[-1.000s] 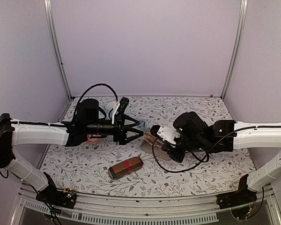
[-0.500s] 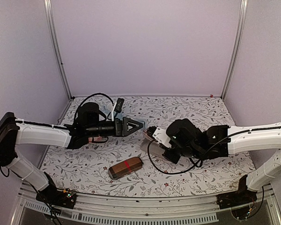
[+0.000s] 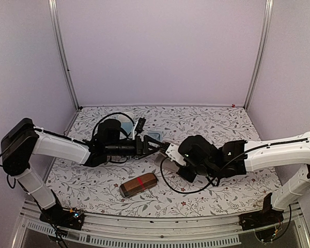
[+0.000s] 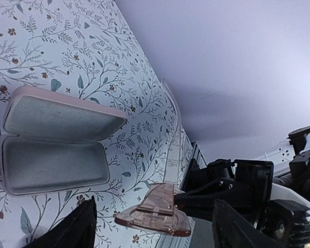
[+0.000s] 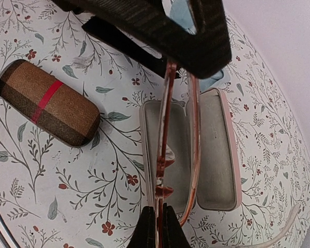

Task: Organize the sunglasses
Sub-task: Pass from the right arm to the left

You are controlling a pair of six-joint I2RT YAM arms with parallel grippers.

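The pale pinkish-tan sunglasses [image 5: 162, 119] hang edge-on over the open pink case [image 5: 217, 150]. My right gripper [image 5: 157, 217] is shut on their near rim. In the left wrist view the same sunglasses [image 4: 156, 211] sit between the two wide-apart fingers of my left gripper [image 4: 154, 219], which is open around their far end without touching them. From above, the left gripper [image 3: 153, 145] and right gripper [image 3: 168, 151] meet tip to tip above the pink case [image 3: 162, 165]. The black wire-frame pair is out of view.
The brown red-banded case [image 3: 138, 184] lies shut near the front of the floral table, left of the pink case; it also shows in the right wrist view [image 5: 46, 103]. A pale blue object [image 3: 155, 136] and a white round thing [image 3: 125, 120] sit behind the left arm.
The left gripper has swung right and turned towards the right gripper, ending around the sunglasses. The right gripper has barely moved with the sunglasses, over the open pink case.
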